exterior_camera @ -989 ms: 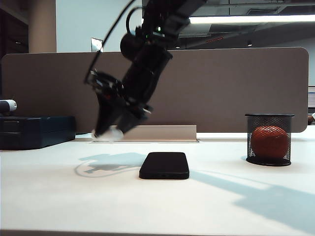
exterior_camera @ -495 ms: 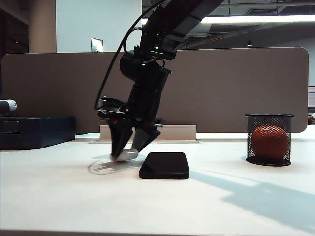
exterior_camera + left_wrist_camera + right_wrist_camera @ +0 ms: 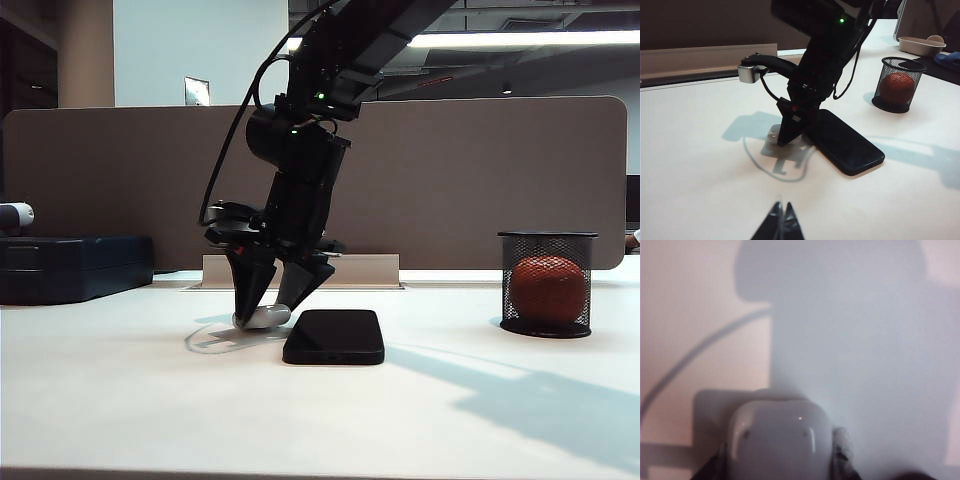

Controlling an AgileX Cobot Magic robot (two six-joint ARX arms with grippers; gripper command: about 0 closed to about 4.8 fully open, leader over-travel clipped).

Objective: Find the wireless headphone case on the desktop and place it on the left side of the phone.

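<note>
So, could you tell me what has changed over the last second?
The right gripper came down from above the desktop with the wireless headphone case, which now sits on the surface just left of the phone, jaws still around it. The phone, mesh cup, blue box and left gripper stayed put.

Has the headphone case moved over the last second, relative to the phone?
Yes. Held in the right tool, the wireless headphone case has come down and rightward to the desktop, just left of the phone.

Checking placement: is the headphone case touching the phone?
Apart: the left wrist view shows bare desktop between the headphone case and the phone.
</note>
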